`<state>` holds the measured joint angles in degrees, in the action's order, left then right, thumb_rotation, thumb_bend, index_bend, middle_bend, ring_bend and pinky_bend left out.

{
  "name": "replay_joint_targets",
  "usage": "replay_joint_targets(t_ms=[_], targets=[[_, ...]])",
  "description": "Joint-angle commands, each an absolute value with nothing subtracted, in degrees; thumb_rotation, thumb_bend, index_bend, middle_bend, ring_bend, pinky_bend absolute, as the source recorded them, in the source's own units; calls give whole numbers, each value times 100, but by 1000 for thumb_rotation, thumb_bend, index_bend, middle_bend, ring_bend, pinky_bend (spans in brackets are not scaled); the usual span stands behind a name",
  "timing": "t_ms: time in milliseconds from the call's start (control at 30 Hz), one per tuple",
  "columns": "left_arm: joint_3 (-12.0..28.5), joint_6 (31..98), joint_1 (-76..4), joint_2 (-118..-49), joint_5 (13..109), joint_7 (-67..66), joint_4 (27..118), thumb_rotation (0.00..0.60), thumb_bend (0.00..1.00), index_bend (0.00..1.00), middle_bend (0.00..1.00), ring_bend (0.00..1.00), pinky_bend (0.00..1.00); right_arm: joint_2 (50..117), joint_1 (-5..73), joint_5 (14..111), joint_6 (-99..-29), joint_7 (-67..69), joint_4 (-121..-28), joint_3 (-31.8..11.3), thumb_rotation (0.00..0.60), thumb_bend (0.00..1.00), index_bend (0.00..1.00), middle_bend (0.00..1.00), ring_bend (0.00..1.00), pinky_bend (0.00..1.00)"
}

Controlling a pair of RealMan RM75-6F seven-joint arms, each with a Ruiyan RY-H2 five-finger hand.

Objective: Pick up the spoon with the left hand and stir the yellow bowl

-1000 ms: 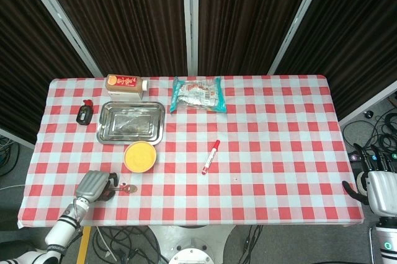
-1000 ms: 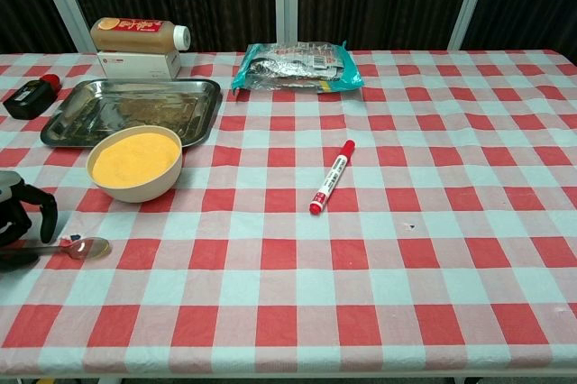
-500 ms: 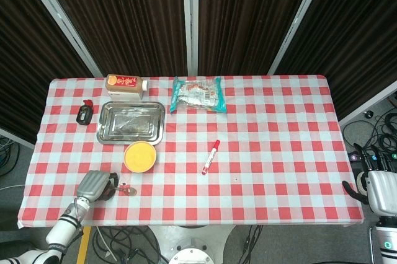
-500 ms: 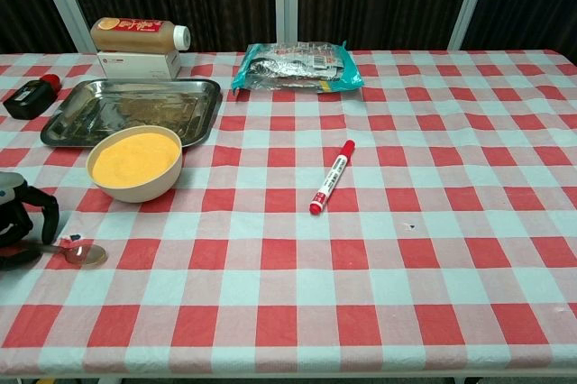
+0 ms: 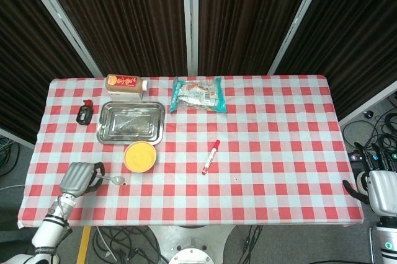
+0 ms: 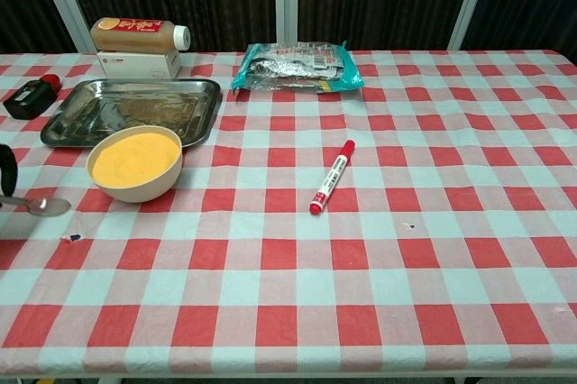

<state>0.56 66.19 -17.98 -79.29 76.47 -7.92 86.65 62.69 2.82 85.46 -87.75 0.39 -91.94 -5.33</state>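
Head and chest views of the checked surface (image 5: 279, 152). We see the left robot hand (image 5: 77, 178) at the near left corner, its fingers closed round the handle of the spoon (image 5: 114, 180); the spoon points rightward with its bowl toward the yellow bowl (image 5: 140, 156), just short of it. In the chest view only the spoon's bowl (image 6: 47, 206) and a sliver of the hand show at the left frame edge, to the left of the yellow bowl (image 6: 135, 163). We cannot tell whether the spoon is clear of the cloth.

The right robot hand (image 5: 379, 191) sits off the surface's right edge, beside the near right corner; its fingers are spread wide open.

Behind the yellow bowl lies a steel tray (image 5: 131, 122), nearly touching it. A red marker (image 5: 210, 157) lies near the middle, well apart from the bowl. Along the far edge we see a bottle on a box (image 5: 126, 83) and a foil packet (image 5: 198, 94). The right half of the surface offers open room.
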Motion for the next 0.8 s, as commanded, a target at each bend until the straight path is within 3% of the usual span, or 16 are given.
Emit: replay_joint_targets(t_ms=[33, 400, 800], targets=[[345, 6850, -1811, -7794, 7649, -791, 8753, 600, 410, 618, 959, 924, 1000, 6261, 286, 8563, -8780, 41, -9202, -532, 600, 143, 77, 240, 64, 139], [975, 6152, -2670, -8423, 7131, -1291, 8169, 600, 411, 618, 961, 926, 1000, 6212, 244, 8579, -8865, 56, -9245, -537, 600, 144, 77, 240, 64, 139], [850, 5797, -2976, -8711, 6829, -1851, 7882, 600, 411, 573, 943, 923, 1000, 6200, 210, 8509, -8865, 38, -9270, -543, 600, 143, 77, 240, 64, 139]])
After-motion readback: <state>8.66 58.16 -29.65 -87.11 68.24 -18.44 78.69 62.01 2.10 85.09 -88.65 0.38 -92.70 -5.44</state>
